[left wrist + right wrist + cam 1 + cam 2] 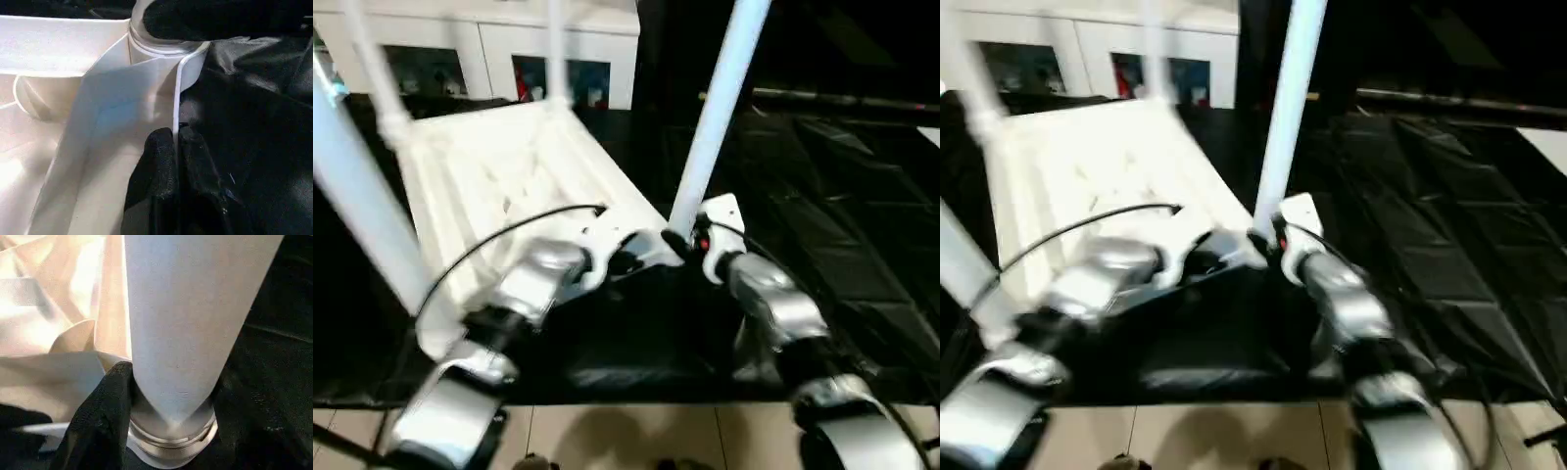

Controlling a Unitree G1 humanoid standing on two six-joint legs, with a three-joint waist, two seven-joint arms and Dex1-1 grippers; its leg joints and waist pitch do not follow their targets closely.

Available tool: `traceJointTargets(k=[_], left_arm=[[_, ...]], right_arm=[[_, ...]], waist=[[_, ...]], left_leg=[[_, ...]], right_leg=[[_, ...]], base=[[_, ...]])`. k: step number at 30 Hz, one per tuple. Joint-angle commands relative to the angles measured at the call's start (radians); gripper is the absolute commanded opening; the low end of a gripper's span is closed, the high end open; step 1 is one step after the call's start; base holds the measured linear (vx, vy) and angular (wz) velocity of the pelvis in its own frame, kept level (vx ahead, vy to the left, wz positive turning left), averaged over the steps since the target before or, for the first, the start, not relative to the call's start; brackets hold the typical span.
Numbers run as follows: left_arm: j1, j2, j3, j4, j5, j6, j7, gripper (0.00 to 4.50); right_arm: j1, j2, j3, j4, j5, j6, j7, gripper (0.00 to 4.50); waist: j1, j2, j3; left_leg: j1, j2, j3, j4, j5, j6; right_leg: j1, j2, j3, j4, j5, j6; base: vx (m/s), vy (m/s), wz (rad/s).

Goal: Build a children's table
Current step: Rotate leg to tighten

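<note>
The white tabletop [489,166] lies upside down on the black mat, ribbed underside up. Three other legs stand up from it: one at the near left [362,206], one at the far left [377,78], one at the far right [556,59]. A fourth leg [715,117] stands in the near right corner socket [166,49]. My right gripper [690,243] is shut around this leg's base [171,396], with a black finger [105,416] pressed against it. My left gripper [628,258] is shut on the tabletop's thin rim [177,98] just beside that corner, its fingertips [164,147] pinching the edge.
The black padded mat [842,225] spreads to the right and in front of the tabletop. A white glass-door cabinet [489,49] stands behind. Light floor [636,431] shows at the near edge. A black cable [499,235] arcs over my left forearm.
</note>
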State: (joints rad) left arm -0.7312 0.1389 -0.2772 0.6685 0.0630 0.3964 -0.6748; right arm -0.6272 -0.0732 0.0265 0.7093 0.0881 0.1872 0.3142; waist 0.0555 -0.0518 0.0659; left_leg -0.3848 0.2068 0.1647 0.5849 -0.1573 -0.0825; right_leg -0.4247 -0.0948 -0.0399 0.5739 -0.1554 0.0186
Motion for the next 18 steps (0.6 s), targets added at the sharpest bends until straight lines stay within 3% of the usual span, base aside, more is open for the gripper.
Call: traceJointTargets(k=[1,3,10,15,18], left_arm=[[-0.022,-0.067,-0.014,0.024,-0.016,-0.037,0.039,0.00],[-0.019,-0.061,-0.018,0.022,-0.013,-0.049,0.019,0.00],[0.004,-0.001,-0.013,0.002,-0.013,-0.089,-0.065,0.00],[0.039,0.082,-0.013,-0.051,-0.043,-0.124,-0.218,0.00],[0.066,0.127,-0.021,-0.105,-0.078,-0.155,-0.341,0.00]], right_arm=[[0.006,0.075,0.058,0.031,0.014,0.017,0.046,2.59],[0.001,0.068,0.039,0.024,0.033,0.016,0.079,2.75],[0.007,-0.021,0.034,-0.010,0.043,-0.021,0.228,3.23],[0.060,-0.165,0.075,-0.123,0.060,-0.034,0.484,3.23],[0.082,-0.224,0.086,-0.171,0.071,-0.025,0.581,3.23]], waist=[[-0.004,0.005,-0.050],[-0.003,0.001,-0.047],[0.002,-0.003,-0.048],[0.019,-0.009,-0.048],[0.022,-0.008,-0.049]], left_leg=[[0.024,0.001,-0.005,-0.089,-0.484,-0.014],[0.031,-0.001,-0.004,-0.086,-0.514,-0.010],[0.024,0.004,0.000,-0.091,-0.473,0.005],[0.019,0.007,0.012,-0.090,-0.368,0.044],[0.017,0.010,0.013,-0.089,-0.333,0.048]], right_leg=[[0.027,-0.023,0.000,-0.089,-0.520,-0.090],[0.025,-0.026,-0.001,-0.094,-0.558,-0.090],[0.030,-0.031,0.008,-0.088,-0.504,-0.110],[0.039,-0.034,0.018,-0.080,-0.426,-0.136],[0.038,-0.036,0.019,-0.075,-0.425,-0.151]], base=[[0.000,0.000,0.00],[0.000,0.000,0.00],[0.000,0.000,0.00],[0.000,0.000,0.00],[0.000,0.000,0.00]])
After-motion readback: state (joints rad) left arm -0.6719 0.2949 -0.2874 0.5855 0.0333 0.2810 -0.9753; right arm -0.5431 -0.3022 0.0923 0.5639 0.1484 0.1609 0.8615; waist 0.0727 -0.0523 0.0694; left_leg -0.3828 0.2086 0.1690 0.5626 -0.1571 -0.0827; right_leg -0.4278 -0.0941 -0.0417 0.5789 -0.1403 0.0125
